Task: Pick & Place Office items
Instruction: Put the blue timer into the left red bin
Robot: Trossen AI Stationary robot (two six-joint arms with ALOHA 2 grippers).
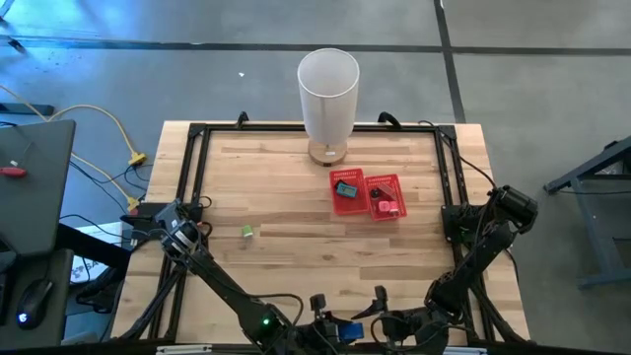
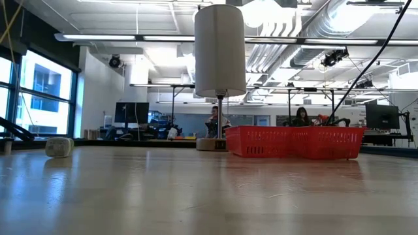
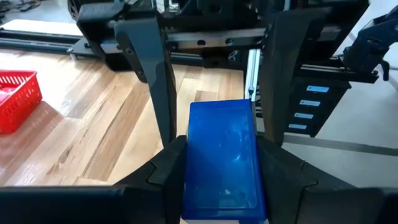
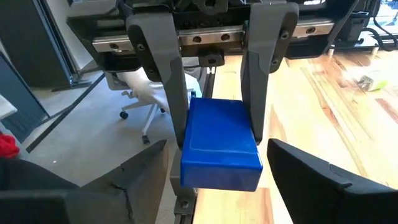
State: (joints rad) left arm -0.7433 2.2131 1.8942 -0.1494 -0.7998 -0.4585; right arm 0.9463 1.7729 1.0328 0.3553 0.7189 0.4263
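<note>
**High view.** Both arms reach in to the table's near edge. The left gripper [image 1: 325, 325] and right gripper [image 1: 373, 323] face each other there, with the blue box [image 1: 346, 330] between them. The box is small at this angle, and its long axis appears to run from one gripper toward the other. A green piece [image 1: 247, 231] lies alone on the left half of the table [image 1: 296, 256]. The red tray [image 1: 367, 178] sits just in front of the white cylinder [image 1: 327, 94]. Its left compartment holds a teal-and-black piece [image 1: 345, 187], and its right compartment holds a pink piece [image 1: 387, 208].

**Low view.** Neither gripper shows. The cylinder stands upright with the tray just to its right, and a pale piece [image 2: 59, 147] rests far to the left.

**Left wrist view.** The left arm's own fingers [image 3: 163, 167] are clamped on the two long sides of the box. The box points straight ahead, with its long axis along the fingers and its broad face up. The right arm's fingers [image 3: 155, 74] straddle its far end.

**Right wrist view.** The right arm's own fingers [image 4: 146, 168] stand apart, with a gap visible on each side of the box. The left arm's fingers [image 4: 161, 68] press against its sides. The box's short end faces this camera.
</note>
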